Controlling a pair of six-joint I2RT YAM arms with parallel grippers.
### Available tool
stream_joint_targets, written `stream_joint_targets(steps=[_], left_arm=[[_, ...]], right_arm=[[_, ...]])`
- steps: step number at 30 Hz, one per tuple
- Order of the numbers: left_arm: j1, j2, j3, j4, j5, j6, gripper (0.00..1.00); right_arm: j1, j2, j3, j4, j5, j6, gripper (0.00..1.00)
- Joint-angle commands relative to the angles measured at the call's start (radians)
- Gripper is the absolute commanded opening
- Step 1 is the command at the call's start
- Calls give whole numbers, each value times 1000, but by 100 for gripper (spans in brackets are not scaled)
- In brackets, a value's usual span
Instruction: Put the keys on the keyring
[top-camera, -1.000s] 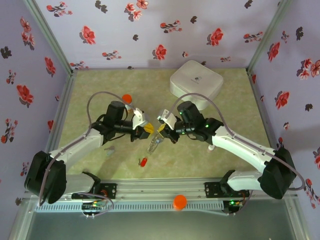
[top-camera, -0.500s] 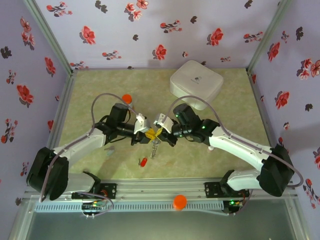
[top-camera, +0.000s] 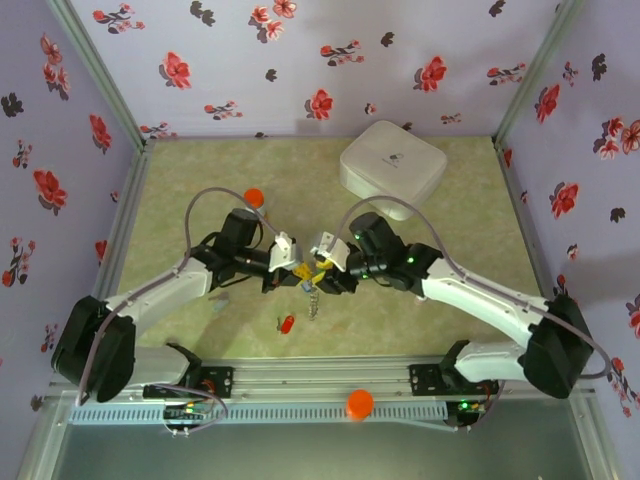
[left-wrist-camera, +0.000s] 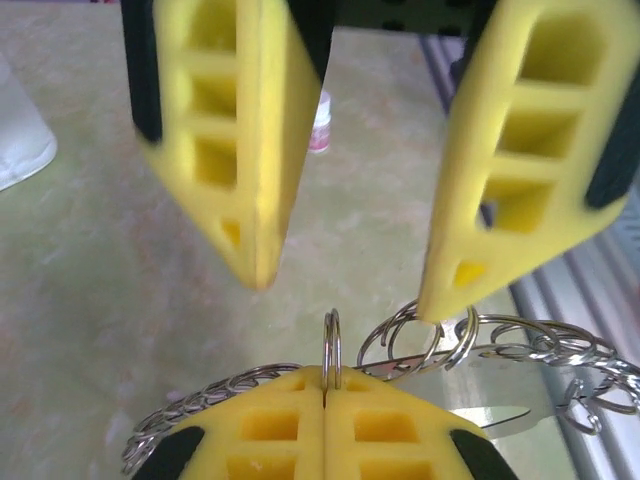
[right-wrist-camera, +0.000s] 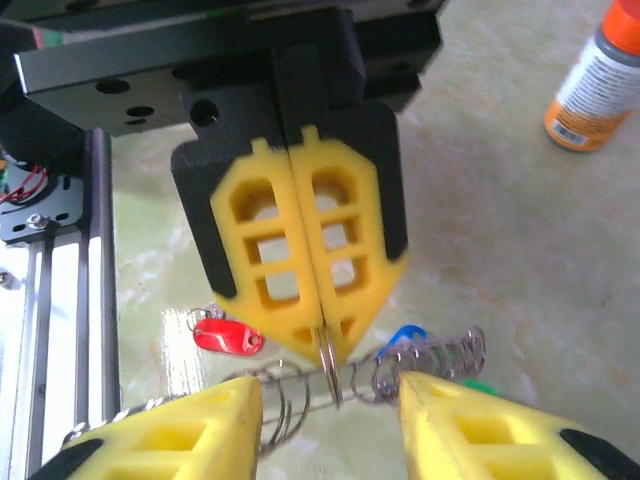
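Note:
My left gripper (left-wrist-camera: 325, 372) is shut on a small split ring (left-wrist-camera: 331, 340) that belongs to the keyring (left-wrist-camera: 560, 350), a limp chain of metal rings. The chain hangs below the two grippers in the top view (top-camera: 313, 300). My right gripper (right-wrist-camera: 330, 388) is open, one fingertip on each side of that ring, and faces my left gripper (right-wrist-camera: 322, 345) tip to tip. On the chain hang keys with a blue tag (right-wrist-camera: 405, 336) and a green tag (right-wrist-camera: 481, 386). A red-tagged key (right-wrist-camera: 228, 336) lies loose on the table (top-camera: 287, 323). A pale-tagged key (top-camera: 220, 300) lies to the left.
An orange-capped bottle (top-camera: 253, 197) stands behind the left arm. A white box (top-camera: 392, 165) sits at the back right. A small white bottle (left-wrist-camera: 320, 122) stands further off. An orange cap (top-camera: 359, 403) rests on the front rail. Flowered walls enclose the table.
Both grippers have closed in on each other over the middle of the table. The chain, slanted before, now hangs straight down beneath them.

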Motion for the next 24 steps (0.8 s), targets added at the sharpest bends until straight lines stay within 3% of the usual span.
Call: stream_joint_targets(steps=[1,5,8,12,19,24], left_arm=[[-43,-78,30,-56,-178,100,0],[-117,-103,119,-222,-390,227,0],[-156,-107,168,-307,-475,259,0],[-185,-111,187,-344,-498,264,0],[-209,-96,169,-317,-484,237,0],[-209,-111,140,-277,-459,193,0]], right_arm=[[-7,-132,-54,42,153,-38,47],[-26,-256,-153,87,191,-138,47],[-26,-285,-214,168,218,-187,43],[-13,-239,-218,201,98,-262,37],[3,-157,-266,390,64,-224,26],[5,-126,-302,482,45,-189,28]])
